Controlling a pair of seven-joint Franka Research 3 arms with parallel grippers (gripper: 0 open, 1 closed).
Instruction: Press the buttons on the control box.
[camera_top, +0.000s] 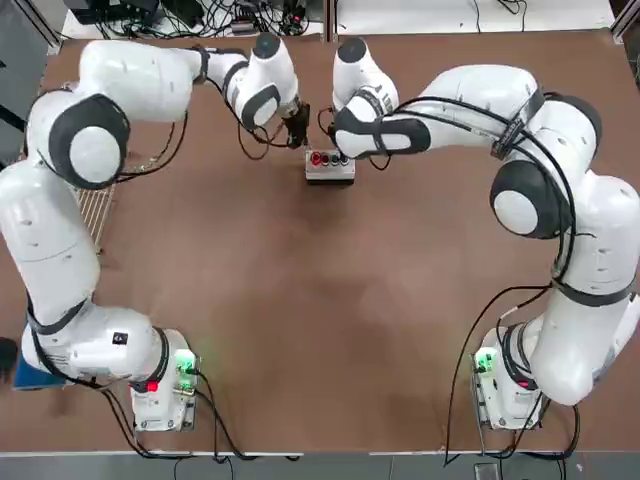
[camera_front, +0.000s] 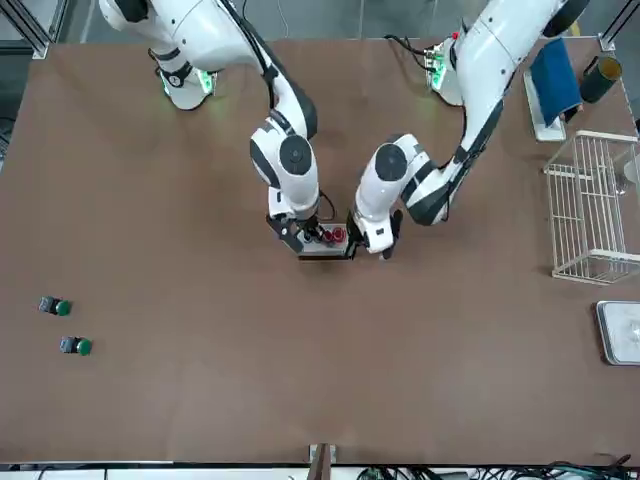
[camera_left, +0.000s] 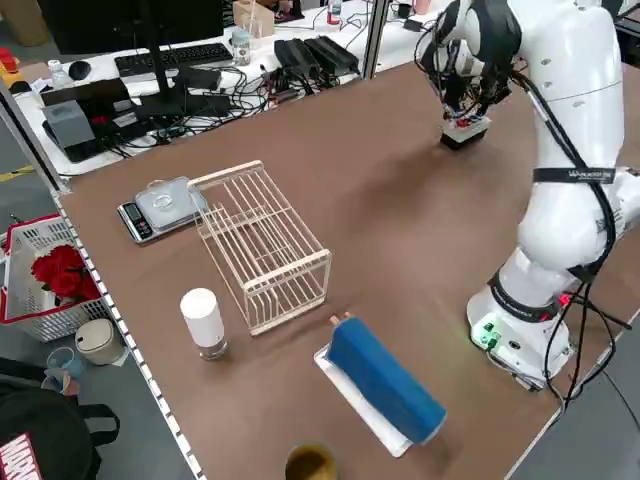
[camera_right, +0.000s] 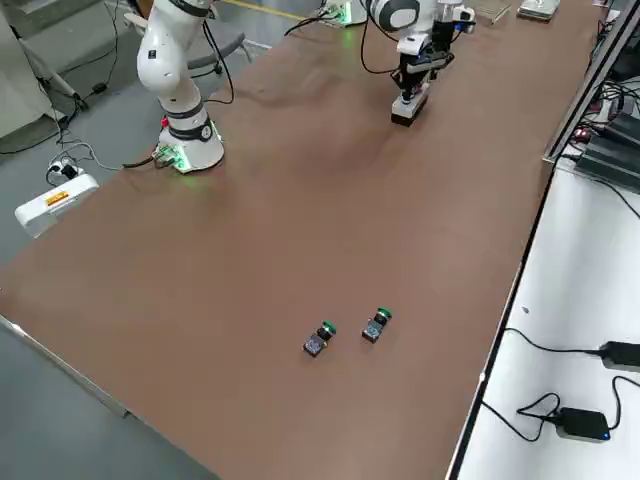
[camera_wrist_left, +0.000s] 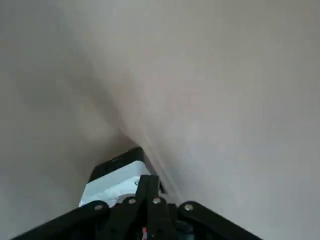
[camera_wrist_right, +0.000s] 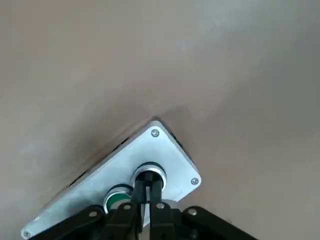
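Sitting well in from the far edge of the tabletop (camera_top: 300, 300), opposite the arms' bases, the control box (camera_top: 330, 173) has a gripper at each end. The left gripper (camera_wrist_left: 148, 180) is shut with nothing in its grasp, its tips down at the box's left end. The right gripper (camera_wrist_right: 148, 185) is closed too, holding nothing, its tips over the dark button at the right end, just beside the green button (camera_wrist_right: 118, 199). Two red buttons (camera_top: 320, 158) show between the grippers.

A broad bare stretch of tabletop lies between the box and the arms' bases, with the two arms flanking it. Beyond the far edge, cables (camera_top: 215, 15) lie tangled on a white surface.

On the left arm's outer side, a white wire rack (camera_left: 262, 245) takes up room, with a flat metal-topped scale (camera_left: 165, 208) beside it towards the far edge. A white-topped bottle (camera_left: 204, 322), a blue cloth-like roll (camera_left: 385, 378) on a white pad, and an open cup (camera_left: 311, 464) crowd the left side. On the right side, two loose green-and-black button parts (camera_right: 347, 331) lie near each other, well apart from the box.
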